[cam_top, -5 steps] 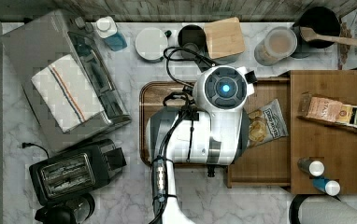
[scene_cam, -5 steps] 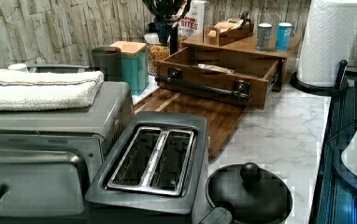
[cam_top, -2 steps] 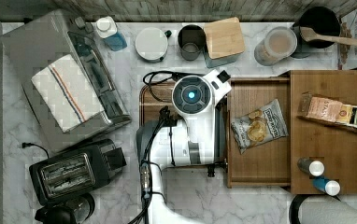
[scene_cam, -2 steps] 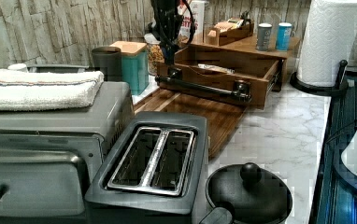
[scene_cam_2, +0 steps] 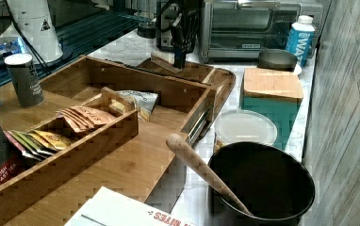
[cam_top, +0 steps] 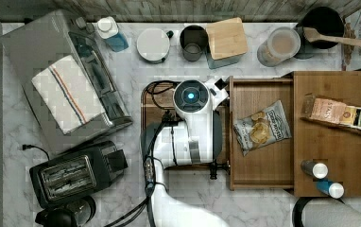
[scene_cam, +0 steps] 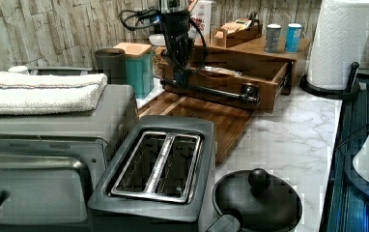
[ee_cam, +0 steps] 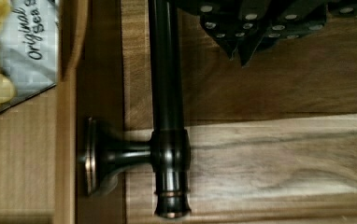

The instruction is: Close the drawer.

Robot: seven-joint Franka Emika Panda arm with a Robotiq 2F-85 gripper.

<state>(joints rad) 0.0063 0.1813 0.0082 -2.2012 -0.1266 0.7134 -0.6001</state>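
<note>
"Original Sea S…" readable on chip bag (ee_cam: 20, 51) inside light bamboo drawer (cam_top: 261, 161), pulled open, dark bar handle (ee_cam: 167, 116); pincer (ee_cam: 242, 44) state: closed.

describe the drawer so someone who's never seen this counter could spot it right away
Find the bamboo cabinet at the top view's right, with tea packets and two cans on top. The drawer sticks out of its side, open, holding a chip bag. Its light wood, square corners and dark bar handle set it apart from the darker, rounded tray in front.
</note>
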